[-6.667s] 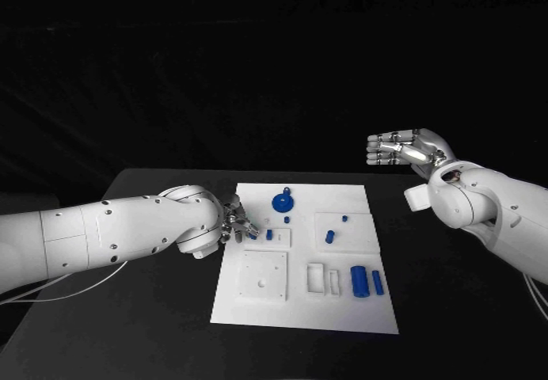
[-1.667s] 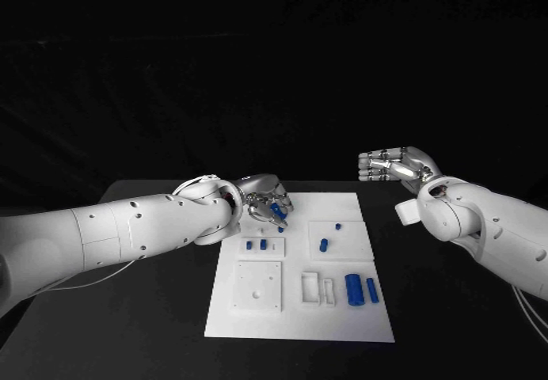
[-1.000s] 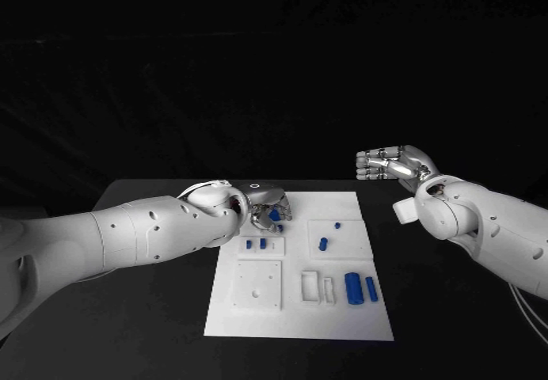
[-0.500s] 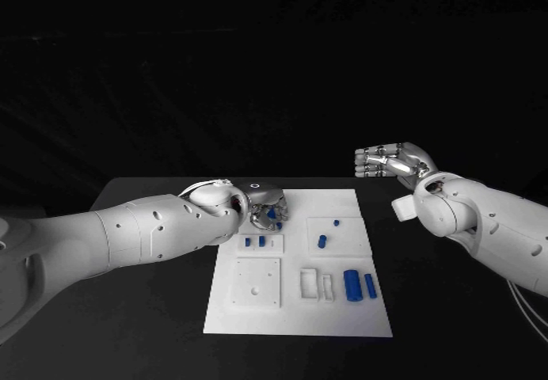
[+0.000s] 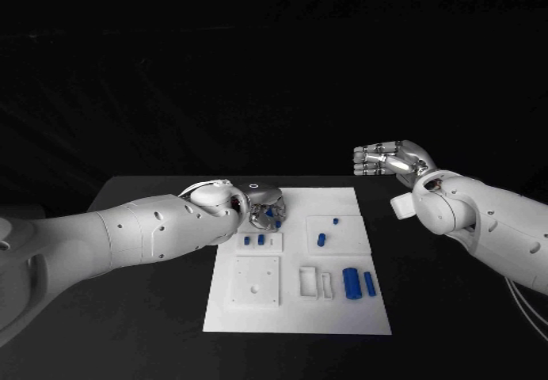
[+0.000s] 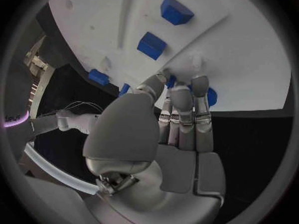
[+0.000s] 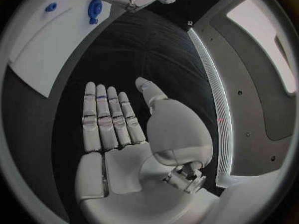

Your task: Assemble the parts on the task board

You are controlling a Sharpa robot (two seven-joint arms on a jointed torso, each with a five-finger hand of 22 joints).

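Fingers of the left hand (image 5: 265,209) pinch a blue part (image 6: 209,95) over the white board (image 5: 299,317); the right hand (image 5: 388,161) hangs empty, fingers straight and side by side.

Left arm reaches in across the table, its hand (image 5: 265,207) turned down with fingers (image 6: 184,100) held together and curled. Right arm is raised off to the side, its hand (image 5: 390,159) held high, palm open, fingers (image 7: 106,117) straight and side by side.

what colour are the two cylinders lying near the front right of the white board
Blue cylinders, both of them, on the white task board; clearest in the head view.
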